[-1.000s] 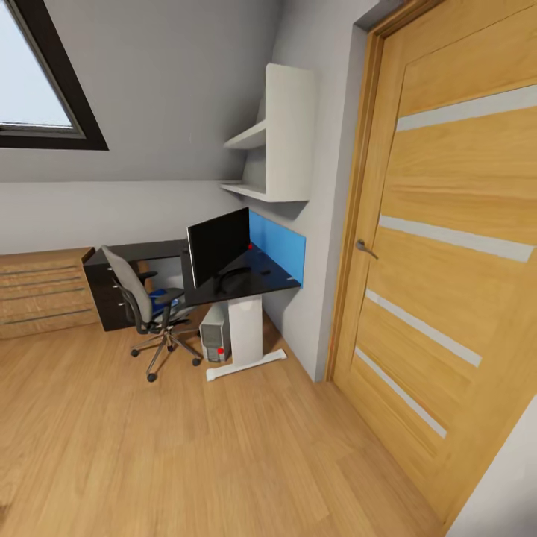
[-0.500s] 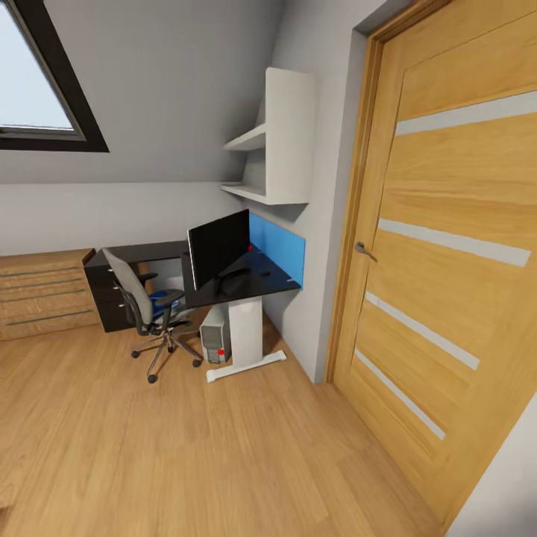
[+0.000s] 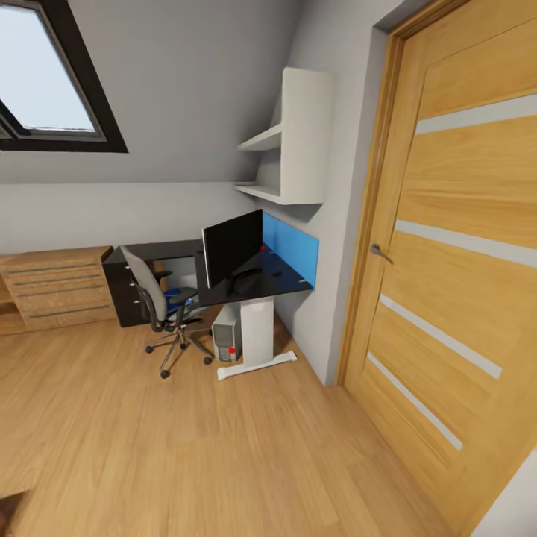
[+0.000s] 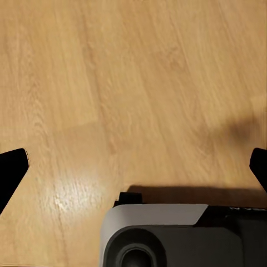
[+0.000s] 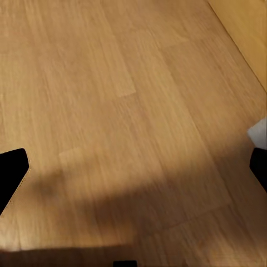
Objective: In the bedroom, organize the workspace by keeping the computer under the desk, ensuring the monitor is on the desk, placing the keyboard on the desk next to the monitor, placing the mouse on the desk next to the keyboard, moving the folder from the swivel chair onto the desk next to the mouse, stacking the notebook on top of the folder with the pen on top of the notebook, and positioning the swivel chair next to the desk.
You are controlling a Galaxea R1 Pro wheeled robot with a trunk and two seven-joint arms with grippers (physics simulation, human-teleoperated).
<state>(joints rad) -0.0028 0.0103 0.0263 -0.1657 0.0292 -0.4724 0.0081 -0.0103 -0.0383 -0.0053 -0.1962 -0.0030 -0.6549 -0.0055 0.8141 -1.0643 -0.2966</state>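
Across the room the black-topped desk [image 3: 287, 284] stands against the wall, with a blue back panel. On it stands the monitor [image 3: 233, 247], its dark screen facing the room. Under the desk, beside the white leg, sits the silver computer [image 3: 226, 341] with a red dot. The grey swivel chair [image 3: 158, 303] stands at the desk, and the blue folder [image 3: 178, 297] shows on its seat. Small dark items on the desk are too small to name. My left gripper [image 4: 133, 167] and right gripper [image 5: 133, 167] both hang open over bare wooden floor, holding nothing.
A light wooden cabinet [image 3: 56, 287] stands left of the desk's black drawer unit [image 3: 124, 292]. White wall shelves [image 3: 287, 142] hang above the desk. A closed wooden door [image 3: 455, 261] fills the right side. A roof window [image 3: 48, 82] is at upper left. Wooden floor stretches between me and the desk.
The whole head view has shifted right, so the camera has turned slightly left. The desk, chair and other things have not moved.
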